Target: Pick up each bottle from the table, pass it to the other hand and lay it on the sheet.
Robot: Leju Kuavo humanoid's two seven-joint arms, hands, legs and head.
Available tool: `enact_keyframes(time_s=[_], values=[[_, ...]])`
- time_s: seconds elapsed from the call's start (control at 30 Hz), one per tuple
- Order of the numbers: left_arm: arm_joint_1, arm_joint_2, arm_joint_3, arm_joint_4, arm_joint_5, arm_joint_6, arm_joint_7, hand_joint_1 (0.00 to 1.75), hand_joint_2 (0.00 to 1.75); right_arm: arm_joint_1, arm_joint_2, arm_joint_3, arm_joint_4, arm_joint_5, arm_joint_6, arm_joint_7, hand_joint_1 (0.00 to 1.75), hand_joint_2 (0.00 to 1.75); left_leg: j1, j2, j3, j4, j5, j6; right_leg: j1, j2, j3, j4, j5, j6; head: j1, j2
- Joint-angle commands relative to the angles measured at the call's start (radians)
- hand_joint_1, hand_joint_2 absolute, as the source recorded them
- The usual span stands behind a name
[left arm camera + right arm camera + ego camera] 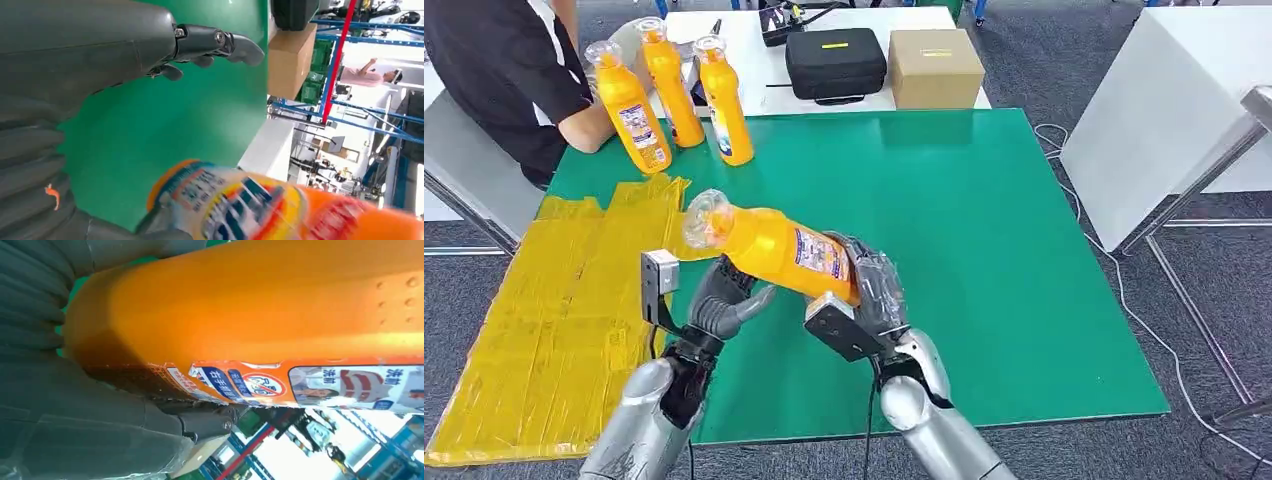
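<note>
Orange detergent bottle [769,245] held off the green table [984,260] in the right hand [869,290], fingers wrapped round the base end just past the label. Long axis tilted, clear cap [707,218] pointing up and toward the robot's left, neck end jutting free above the left hand [724,300]. Left hand just beneath and beside the bottle's middle, apart from it, fingers spread and holding nothing; in the left wrist view the fingertips [240,47] hang over bare green. Yellow sheet [554,310] farther to the left, draped over the table's edge. Handover likely turns on the left hand rising to close round the free neck half. Three more bottles [669,95] upright at the far corner, beside a seated person [504,70].
</note>
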Motion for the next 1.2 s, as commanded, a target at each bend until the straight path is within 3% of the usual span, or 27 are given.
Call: enact_keyframes(time_s=[0.03,0.9,1.2], values=[[-0.053,0.012,-0.043,0.058,-0.006,0.006,-0.004,0.0,1.75,-0.085,0.001,0.015,0.161,0.033,-0.017,0.034,1.75,1.75,0.001,0.002,0.005,-0.001,-0.001,-0.004,0.001,0.001,0.005,-0.002,0.0,-0.001,0.0,0.0],[-0.035,-0.001,-0.053,0.021,-0.014,0.007,0.007,0.0,1.75,-0.128,0.048,-0.055,0.288,0.028,-0.024,0.037,1.75,1.75,0.001,0.001,0.003,0.0,-0.001,-0.003,0.0,0.001,0.003,-0.001,-0.001,-0.001,0.0,0.0],[-0.051,-0.013,-0.044,0.034,0.002,-0.01,0.021,0.0,1.75,-0.119,0.093,0.045,0.373,0.119,0.031,0.053,1.75,1.75,0.001,0.003,0.002,0.0,-0.001,-0.003,0.001,0.002,0.002,-0.001,0.0,-0.001,0.0,0.0]])
